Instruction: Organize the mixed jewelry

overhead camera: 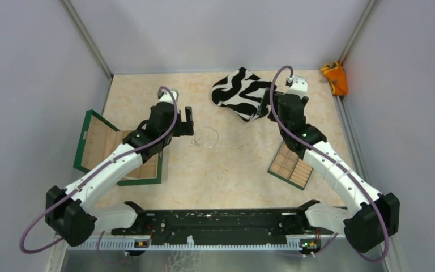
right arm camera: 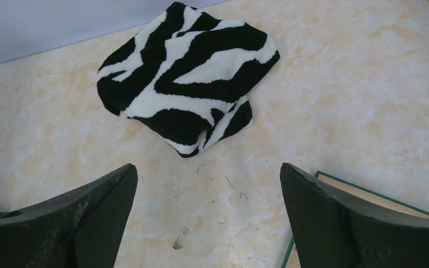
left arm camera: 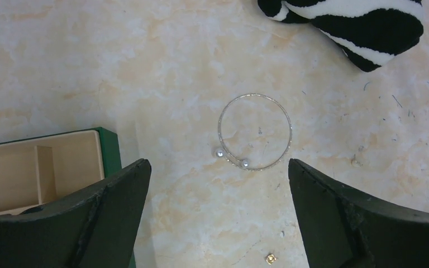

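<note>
The left claw is spread wide, its two dark fingers well apart, with nothing pinched between them. The thin silvery wire hoop lies flat on the marbled table just beyond the gap, at about 1 o'clock from its middle in the left wrist view, clear of both fingers. The hoop is not closed: its two ends carry small pale beads at 7 o'clock on the ring. A gold speck sits at 6 o'clock from the hoop, apart from it; the top view shows a few gold specks there. A green box with wooden compartments lies at 9 o'clock from the hoop, partly behind the left finger. The right claw is also wide open and empty, with the zebra cloth at 12 o'clock from it and a second green box at 4 o'clock
</note>
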Robot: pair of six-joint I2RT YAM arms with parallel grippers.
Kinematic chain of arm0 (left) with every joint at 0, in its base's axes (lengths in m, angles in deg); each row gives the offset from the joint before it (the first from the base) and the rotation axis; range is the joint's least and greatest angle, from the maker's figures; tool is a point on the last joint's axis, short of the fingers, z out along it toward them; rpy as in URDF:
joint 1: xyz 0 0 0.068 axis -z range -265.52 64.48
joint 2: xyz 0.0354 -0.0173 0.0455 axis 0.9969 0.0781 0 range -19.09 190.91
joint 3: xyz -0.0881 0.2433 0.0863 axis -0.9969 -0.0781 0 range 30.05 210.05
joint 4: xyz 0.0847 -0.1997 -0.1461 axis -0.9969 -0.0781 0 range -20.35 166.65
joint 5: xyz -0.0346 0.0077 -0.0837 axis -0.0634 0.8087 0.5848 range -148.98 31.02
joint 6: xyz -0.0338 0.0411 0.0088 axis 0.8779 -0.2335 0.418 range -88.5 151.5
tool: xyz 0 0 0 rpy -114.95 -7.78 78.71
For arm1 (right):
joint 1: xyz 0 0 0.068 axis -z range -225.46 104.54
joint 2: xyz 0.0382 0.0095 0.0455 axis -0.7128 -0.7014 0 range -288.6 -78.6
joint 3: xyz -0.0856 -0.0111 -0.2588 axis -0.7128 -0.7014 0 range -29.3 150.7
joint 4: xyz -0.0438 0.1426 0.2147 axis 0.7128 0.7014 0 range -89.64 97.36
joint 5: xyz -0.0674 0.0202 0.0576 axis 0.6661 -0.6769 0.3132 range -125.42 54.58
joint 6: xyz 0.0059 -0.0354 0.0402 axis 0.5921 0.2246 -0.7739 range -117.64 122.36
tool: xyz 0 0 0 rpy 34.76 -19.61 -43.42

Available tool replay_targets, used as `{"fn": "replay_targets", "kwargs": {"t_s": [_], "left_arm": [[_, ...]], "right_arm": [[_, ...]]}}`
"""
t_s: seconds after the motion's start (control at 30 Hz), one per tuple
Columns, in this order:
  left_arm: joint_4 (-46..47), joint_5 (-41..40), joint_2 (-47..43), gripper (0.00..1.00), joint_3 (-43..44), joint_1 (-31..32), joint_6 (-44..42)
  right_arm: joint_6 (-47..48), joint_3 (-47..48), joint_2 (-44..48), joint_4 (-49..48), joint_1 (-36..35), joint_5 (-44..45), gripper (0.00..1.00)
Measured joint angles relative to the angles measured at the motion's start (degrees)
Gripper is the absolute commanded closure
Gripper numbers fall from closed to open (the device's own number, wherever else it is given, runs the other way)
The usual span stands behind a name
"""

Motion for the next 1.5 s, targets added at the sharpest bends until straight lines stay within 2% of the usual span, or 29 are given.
{"fn": "replay_targets", "kwargs": {"t_s": [0.2,0.5,0.83,0.9,1.1,1.27,1.47,1.5], "left_arm": [[1.79,3.37,-2.43,0.01,-2.56,0.00,-3.19],[2.56,5.77,-0.72,0.01,-2.67,0.00,-5.35],[1.22,-5.38,0.98,0.02,-2.03,-0.44,-5.33],[-1.53,-6.25,2.14,0.05,-0.33,-2.27,-3.52],[-9.77,-5.60,7.06,0.10,4.98,-15.04,3.98],[-14.25,-4.20,13.25,0.23,6.23,-17.49,7.58],[-12.72,-0.28,18.47,0.48,4.37,-19.65,8.17],[-12.37,0.35,19.15,0.50,4.07,-19.91,8.04]], "right_arm": [[-0.15,-0.15,-1.31,-0.26,0.00,-0.24,0.02],[-0.63,-0.15,-2.75,-0.44,0.00,-0.76,0.02],[-1.86,-3.17,-3.63,-3.06,0.00,0.79,0.02],[-2.12,-3.10,-3.93,-3.08,0.00,0.63,0.02],[-2.51,-0.72,-7.76,-0.63,0.00,-1.99,0.02],[-2.82,-0.72,-8.15,0.15,0.00,-3.67,0.02],[-2.95,-0.79,-8.00,0.22,0.00,-4.44,0.02],[-2.95,-0.79,-7.85,0.42,0.00,-4.44,0.02]]}}
